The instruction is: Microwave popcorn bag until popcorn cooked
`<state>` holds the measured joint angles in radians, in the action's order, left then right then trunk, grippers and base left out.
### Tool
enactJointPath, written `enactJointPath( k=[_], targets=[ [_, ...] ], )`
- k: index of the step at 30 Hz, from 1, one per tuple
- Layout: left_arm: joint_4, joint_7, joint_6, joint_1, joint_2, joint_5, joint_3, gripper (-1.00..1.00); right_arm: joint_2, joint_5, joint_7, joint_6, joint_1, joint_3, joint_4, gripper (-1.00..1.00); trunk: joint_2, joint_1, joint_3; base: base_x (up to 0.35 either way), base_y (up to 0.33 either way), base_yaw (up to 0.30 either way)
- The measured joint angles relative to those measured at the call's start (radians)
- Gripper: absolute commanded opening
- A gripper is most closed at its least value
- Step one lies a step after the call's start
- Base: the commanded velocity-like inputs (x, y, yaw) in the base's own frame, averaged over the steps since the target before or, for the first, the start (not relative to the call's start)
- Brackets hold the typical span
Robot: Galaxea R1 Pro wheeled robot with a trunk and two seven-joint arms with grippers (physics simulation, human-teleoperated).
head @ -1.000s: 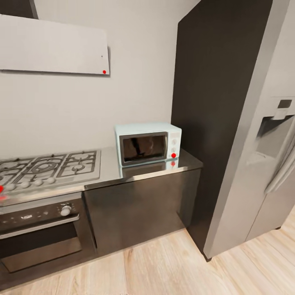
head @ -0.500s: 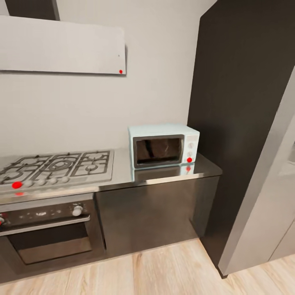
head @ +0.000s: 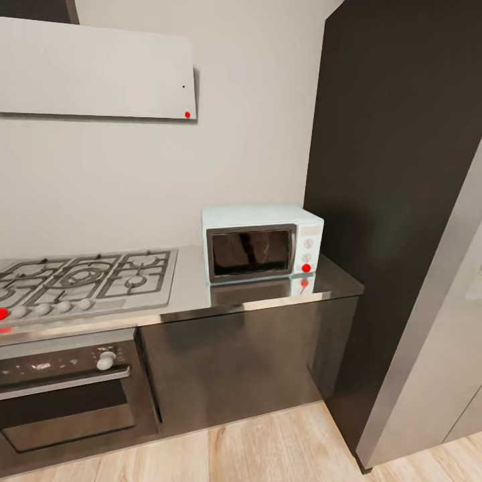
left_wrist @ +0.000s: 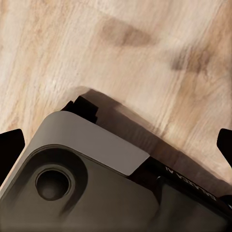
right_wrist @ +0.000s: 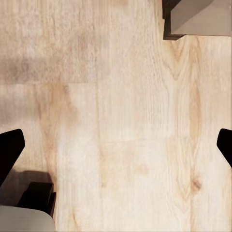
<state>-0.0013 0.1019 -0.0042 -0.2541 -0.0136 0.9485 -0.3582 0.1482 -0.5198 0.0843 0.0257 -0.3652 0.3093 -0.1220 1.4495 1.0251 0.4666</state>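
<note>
Grey countertop [head: 194,301] carries the microwave [head: 261,242] at its right end, long axis sideways, dark door facing the camera; left gripper [left_wrist: 116,145] jaws spread over wooden floor [left_wrist: 145,58]; right gripper [right_wrist: 116,145] likewise spread.

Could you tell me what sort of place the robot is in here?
A home-style kitchen, rendered in a simulator: a gas hob is set into a steel countertop above a built-in oven, and a mint-blue microwave stands beside tall dark cabinetry.
</note>
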Motion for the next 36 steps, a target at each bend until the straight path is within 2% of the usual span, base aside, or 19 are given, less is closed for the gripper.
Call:
enactJointPath(
  k=[2, 4, 5, 6, 8, 10, 12, 13, 14, 16, 17, 18, 20, 25, 27, 30, 32, 35, 36],
  targets=[
    [0.000, 0.000, 0.000, 0.000, 0.000, -0.001, 0.000, 1.00, -0.024, 0.002, 0.005, 0.019, 0.000, -0.009, -0.077, 1.00, 0.000, 0.000, 0.000, 0.002, -0.001, 0.000],
    [0.000, 0.000, 0.000, 0.000, 0.000, 0.000, 0.000, 1.00, -0.042, 0.011, 0.064, 0.146, -0.001, -0.012, -0.271, 1.00, 0.000, 0.000, 0.000, 0.000, 0.000, 0.000],
    [0.000, 0.000, 0.000, 0.000, 0.000, -0.001, 0.000, 1.00, -0.045, 0.012, 0.087, 0.179, 0.000, -0.011, -0.314, 1.00, 0.000, 0.000, 0.000, 0.000, 0.000, 0.000],
    [0.000, 0.000, 0.000, 0.000, 0.000, -0.001, 0.000, 1.00, -0.051, 0.015, 0.174, 0.273, 0.000, -0.009, -0.434, 1.00, 0.000, 0.000, 0.000, 0.000, 0.000, 0.000],
    [0.000, 0.000, 0.000, 0.000, 0.000, -0.001, 0.000, 1.00, -0.064, 0.017, 0.300, 0.397, 0.000, -0.006, -0.613, 1.00, 0.000, 0.000, 0.000, 0.000, 0.000, 0.000],
    [0.000, -0.001, 0.000, 0.000, 0.000, -0.001, 0.000, 1.00, -0.080, 0.018, 0.383, 0.511, 0.000, -0.006, -0.763, 1.00, 0.000, 0.000, 0.000, 0.000, 0.000, 0.000],
    [0.000, -0.001, 0.000, 0.000, 0.000, -0.001, 0.000, 1.00, -0.104, 0.019, 0.422, 0.606, 0.000, -0.007, -0.898, 1.00, 0.000, 0.000, 0.000, 0.000, 0.000, 0.000],
    [0.000, -0.001, 0.000, 0.000, 0.000, -0.001, 0.000, 1.00, -0.127, 0.021, 0.437, 0.680, 0.000, -0.008, -1.014, 1.00, 0.000, 0.000, 0.000, 0.000, 0.000, 0.000],
    [0.000, -0.001, 0.000, 0.000, 0.000, -0.001, 0.000, 1.00, -0.134, 0.019, 0.441, 0.706, 0.001, -0.008, -1.061, 1.00, 0.000, 0.000, 0.000, 0.000, 0.000, 0.000],
    [0.000, -0.001, 0.000, 0.000, 0.000, -0.001, 0.000, 1.00, -0.152, 0.021, 0.456, 0.838, -0.009, -0.013, -1.216, 1.00, 0.000, 0.000, 0.000, 0.000, 0.000, 0.000],
    [0.000, 0.000, 0.000, 0.000, 0.000, -0.001, 0.000, 1.00, -0.156, 0.020, 0.482, 0.903, -0.078, -0.018, -1.268, 1.00, 0.000, 0.000, 0.000, 0.000, 0.000, 0.000],
    [0.000, 0.000, 0.000, 0.000, 0.000, -0.001, 0.000, 1.00, -0.157, 0.024, 0.489, 0.922, -0.144, -0.018, -1.277, 1.00, 0.000, 0.000, 0.000, 0.000, 0.000, 0.000],
    [0.000, 0.000, 0.000, 0.000, 0.000, -0.001, 0.000, 1.00, -0.157, 0.024, 0.496, 0.954, -0.207, -0.018, -1.286, 1.00, 0.000, 0.000, 0.000, 0.000, 0.000, 0.000],
    [0.000, 0.000, 0.000, 0.000, 0.000, -0.001, 0.000, 1.00, -0.159, 0.025, 0.502, 1.019, -0.409, -0.018, -1.311, 1.00, 0.000, 0.000, 0.000, 0.000, 0.000, 0.000],
    [0.000, 0.000, 0.000, 0.000, 0.000, -0.001, 0.000, 1.00, -0.165, 0.025, 0.503, 1.019, -0.432, -0.019, -1.336, 1.00, 0.000, 0.000, 0.000, 0.000, 0.000, 0.000],
    [0.000, 0.000, 0.000, 0.000, 0.000, 0.000, 0.000, 1.00, -0.212, 0.049, 0.503, 1.019, -0.444, -0.018, -1.357, 1.00, 0.000, 0.000, 0.000, 0.000, 0.000, 0.000],
    [0.000, 0.000, 0.000, 0.000, 0.000, 0.000, 0.000, 1.00, -0.225, 0.068, 0.503, 0.996, -0.445, -0.018, -1.354, 1.00, 0.000, 0.000, 0.000, 0.000, 0.000, 0.000],
    [0.000, 0.000, 0.000, 0.000, 0.000, 0.000, 0.000, 1.00, -0.235, 0.086, 0.502, 0.893, -0.446, -0.016, -1.332, 1.00, 0.000, 0.000, 0.000, 0.000, 0.000, 0.000],
    [0.000, 0.000, 0.000, 0.000, 0.000, 0.000, 0.000, 1.00, -0.239, 0.090, 0.502, 0.781, -0.446, -0.011, -1.251, 1.00, 0.000, 0.000, 0.000, 0.000, 0.000, 0.000]
  ],
)
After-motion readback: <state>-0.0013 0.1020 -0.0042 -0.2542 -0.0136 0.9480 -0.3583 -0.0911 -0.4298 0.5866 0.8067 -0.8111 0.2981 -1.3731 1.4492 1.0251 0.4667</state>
